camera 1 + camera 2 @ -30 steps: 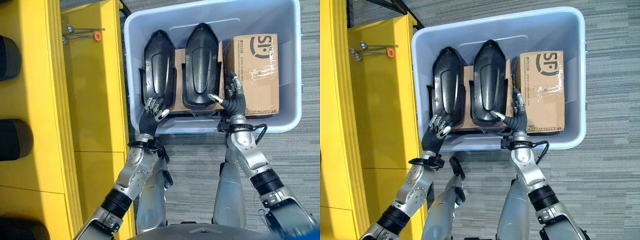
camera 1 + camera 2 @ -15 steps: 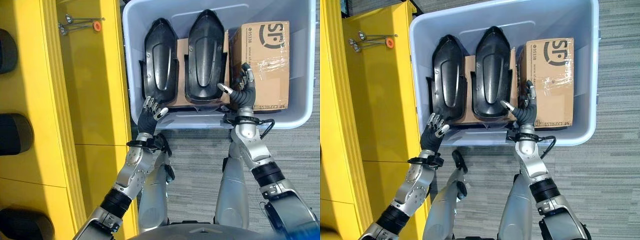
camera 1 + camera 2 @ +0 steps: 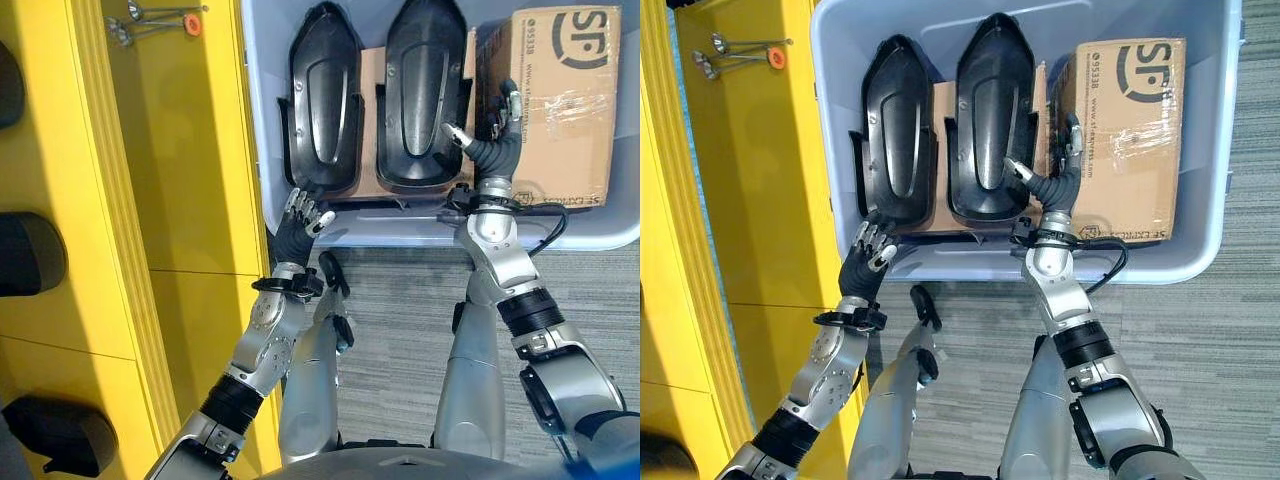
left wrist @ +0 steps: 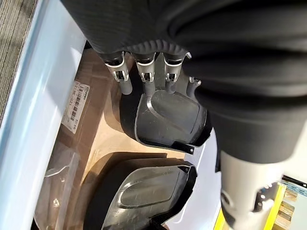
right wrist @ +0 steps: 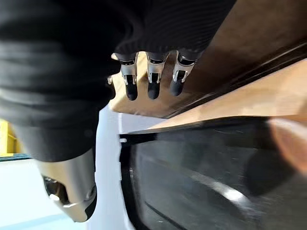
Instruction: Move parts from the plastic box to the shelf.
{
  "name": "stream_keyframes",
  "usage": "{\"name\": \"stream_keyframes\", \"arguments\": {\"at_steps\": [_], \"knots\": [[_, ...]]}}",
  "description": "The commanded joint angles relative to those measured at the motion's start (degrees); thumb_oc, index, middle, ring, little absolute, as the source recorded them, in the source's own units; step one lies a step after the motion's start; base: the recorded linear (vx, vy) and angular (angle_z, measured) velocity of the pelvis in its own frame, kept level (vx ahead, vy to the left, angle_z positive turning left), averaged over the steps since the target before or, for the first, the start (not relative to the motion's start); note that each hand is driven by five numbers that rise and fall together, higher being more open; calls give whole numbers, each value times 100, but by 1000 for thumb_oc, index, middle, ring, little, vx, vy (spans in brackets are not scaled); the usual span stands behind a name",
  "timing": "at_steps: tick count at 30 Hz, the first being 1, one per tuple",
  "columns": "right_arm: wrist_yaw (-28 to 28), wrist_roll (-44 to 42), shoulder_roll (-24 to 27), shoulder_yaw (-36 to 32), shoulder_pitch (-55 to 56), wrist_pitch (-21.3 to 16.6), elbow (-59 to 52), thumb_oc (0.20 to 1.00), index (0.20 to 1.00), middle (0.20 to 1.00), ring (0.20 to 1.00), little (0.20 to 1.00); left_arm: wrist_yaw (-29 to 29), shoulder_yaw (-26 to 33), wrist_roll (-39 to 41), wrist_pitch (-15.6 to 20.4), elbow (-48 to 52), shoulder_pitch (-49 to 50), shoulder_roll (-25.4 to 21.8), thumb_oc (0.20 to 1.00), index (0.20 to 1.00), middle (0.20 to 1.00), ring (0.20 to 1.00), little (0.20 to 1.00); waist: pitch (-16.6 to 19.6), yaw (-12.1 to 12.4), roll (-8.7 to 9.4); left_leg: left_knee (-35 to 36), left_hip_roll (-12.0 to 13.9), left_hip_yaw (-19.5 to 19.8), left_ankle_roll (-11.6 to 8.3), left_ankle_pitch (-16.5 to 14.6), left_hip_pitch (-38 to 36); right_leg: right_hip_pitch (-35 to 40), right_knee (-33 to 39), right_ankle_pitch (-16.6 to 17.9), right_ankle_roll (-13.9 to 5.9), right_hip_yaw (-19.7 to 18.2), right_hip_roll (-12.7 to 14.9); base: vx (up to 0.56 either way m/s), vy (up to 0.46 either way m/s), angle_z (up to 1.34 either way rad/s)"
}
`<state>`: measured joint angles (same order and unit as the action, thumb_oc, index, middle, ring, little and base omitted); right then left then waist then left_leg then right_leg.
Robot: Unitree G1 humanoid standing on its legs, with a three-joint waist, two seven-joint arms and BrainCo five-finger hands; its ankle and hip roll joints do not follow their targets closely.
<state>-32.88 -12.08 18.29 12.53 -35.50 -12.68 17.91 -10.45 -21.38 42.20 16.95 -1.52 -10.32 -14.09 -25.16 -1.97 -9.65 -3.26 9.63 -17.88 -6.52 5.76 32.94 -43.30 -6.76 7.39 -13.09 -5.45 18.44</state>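
Left eye view, two black parts (image 3: 322, 100) side by side in the plastic box (image 3: 840, 120), my left hand (image 3: 298, 215) relaxed and empty at the near end of the left part, my right hand (image 3: 488, 150) spread, empty, between the right part (image 3: 422, 100) and a cardboard box (image 3: 555, 100), yellow shelf (image 3: 190, 150) to my left.

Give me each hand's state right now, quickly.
Left hand: open, holding nothing, at the near end of the left black part.
Right hand: open, holding nothing, between the right black part and cardboard box.
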Motion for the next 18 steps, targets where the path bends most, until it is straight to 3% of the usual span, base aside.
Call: {"name": "stream_keyframes", "arguments": {"at_steps": [1,11,18], "knots": [[42,293,-16,-81,-67,-130,-58,1000,1000,1000,1000,1000,-79,195,30,265,493,-116,-230,1000,1000,1000,1000,1000,-50,49,112,-626,-132,531,-19,-456,56,-48,-282,243,318,32,-383,0,0,0],[211,464,-62,152,42,-99,-121,1000,1000,1000,1000,1000,-147,238,-54,309,511,-138,-241,1000,1000,1000,1000,1000,-72,99,179,-619,-196,664,9,-432,166,-21,-267,233,331,124,-343,0,1,3],[35,338,-68,-36,-82,-86,48,1000,1000,1000,1000,1000,-186,278,-61,278,609,-104,-285,1000,1000,1000,1000,1000,-123,136,175,-603,-220,664,15,-439,208,-65,-248,242,335,115,-332,1,4,2]]}}
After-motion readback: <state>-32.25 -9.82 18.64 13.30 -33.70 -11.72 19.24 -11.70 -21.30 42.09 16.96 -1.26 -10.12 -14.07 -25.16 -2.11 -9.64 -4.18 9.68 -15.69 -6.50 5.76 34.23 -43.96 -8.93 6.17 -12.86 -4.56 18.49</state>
